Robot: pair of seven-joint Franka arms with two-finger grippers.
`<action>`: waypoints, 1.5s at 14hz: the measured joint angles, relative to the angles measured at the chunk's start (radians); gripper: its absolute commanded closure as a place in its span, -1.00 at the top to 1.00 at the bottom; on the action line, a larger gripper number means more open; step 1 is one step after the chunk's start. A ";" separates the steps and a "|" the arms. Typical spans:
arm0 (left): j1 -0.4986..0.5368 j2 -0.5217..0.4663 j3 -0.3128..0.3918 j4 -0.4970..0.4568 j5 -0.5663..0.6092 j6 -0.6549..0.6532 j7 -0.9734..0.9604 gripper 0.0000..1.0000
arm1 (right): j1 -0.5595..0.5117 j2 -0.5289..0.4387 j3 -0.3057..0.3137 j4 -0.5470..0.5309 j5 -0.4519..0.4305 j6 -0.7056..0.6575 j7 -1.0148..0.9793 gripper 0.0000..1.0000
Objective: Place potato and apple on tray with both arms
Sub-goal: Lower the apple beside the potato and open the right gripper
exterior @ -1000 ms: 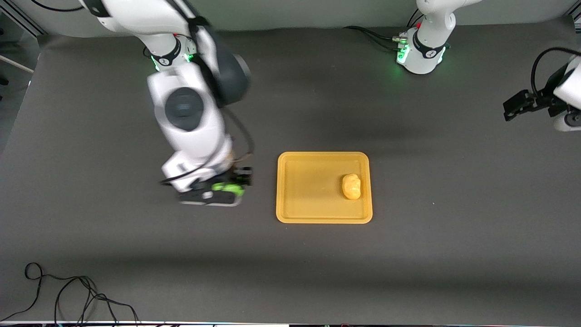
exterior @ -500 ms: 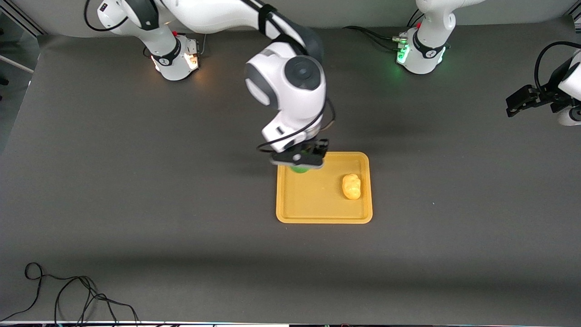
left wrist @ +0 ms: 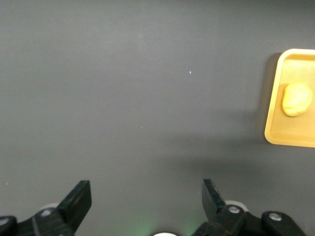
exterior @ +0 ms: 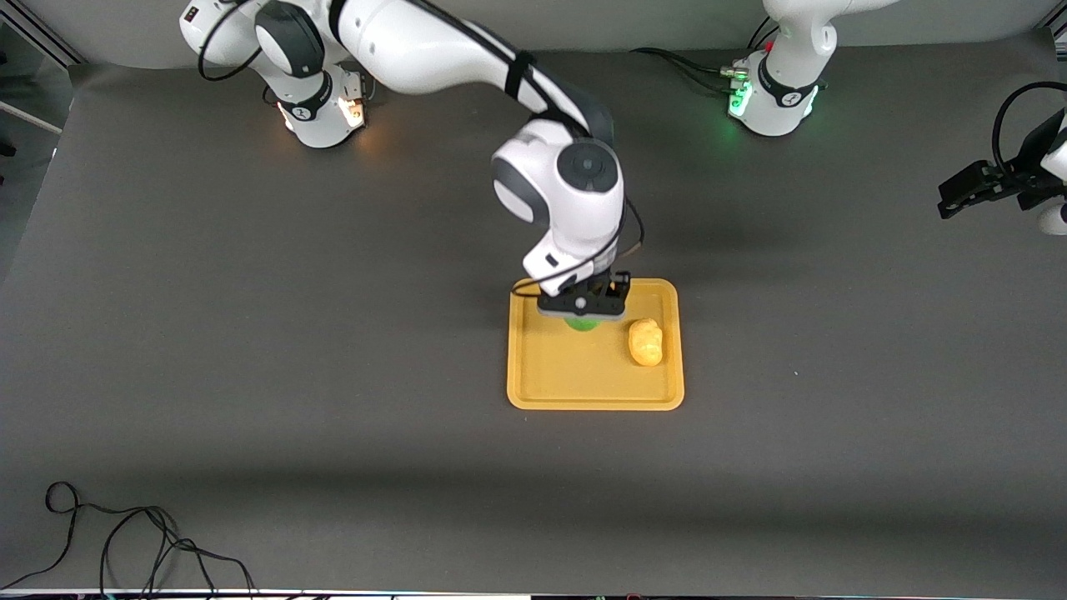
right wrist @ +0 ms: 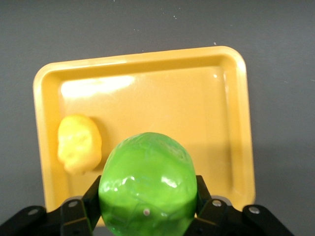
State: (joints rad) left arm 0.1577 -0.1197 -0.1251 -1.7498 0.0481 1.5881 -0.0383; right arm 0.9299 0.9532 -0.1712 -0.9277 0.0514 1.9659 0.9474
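Flat rectangular yellow-orange plastic tray (exterior: 583, 392) sits mid-table w/ the small lumpy yellow-orange toy potato (exterior: 645, 342) lying in it toward the left arm's end. Right gripper (exterior: 583, 310) hangs over the tray's farther part, fingers pinching the round bright green toy apple (right wrist: 147, 184), above the tray floor. Left gripper (left wrist: 142, 206) waits over bare table at the left arm's end, well apart from tray, fingers spread.

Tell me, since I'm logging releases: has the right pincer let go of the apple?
No, the right pincer has its fingers clamped on the green apple above the tray.
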 measured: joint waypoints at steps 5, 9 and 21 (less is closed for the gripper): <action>-0.003 0.004 0.003 -0.021 -0.002 0.037 0.000 0.99 | -0.016 0.119 0.000 0.001 0.000 0.150 -0.001 -0.45; -0.002 0.012 0.014 -0.023 -0.015 0.037 0.000 0.99 | -0.024 0.159 0.000 0.002 0.000 0.193 -0.001 -0.44; 0.013 0.017 0.018 -0.025 -0.026 0.082 -0.002 0.99 | -0.025 0.178 0.022 0.013 0.000 0.191 0.000 1.00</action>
State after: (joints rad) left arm 0.1707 -0.1031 -0.1067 -1.7745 0.0217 1.6696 -0.0402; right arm 0.9052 1.1311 -0.1491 -0.9150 0.0514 2.1564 0.9472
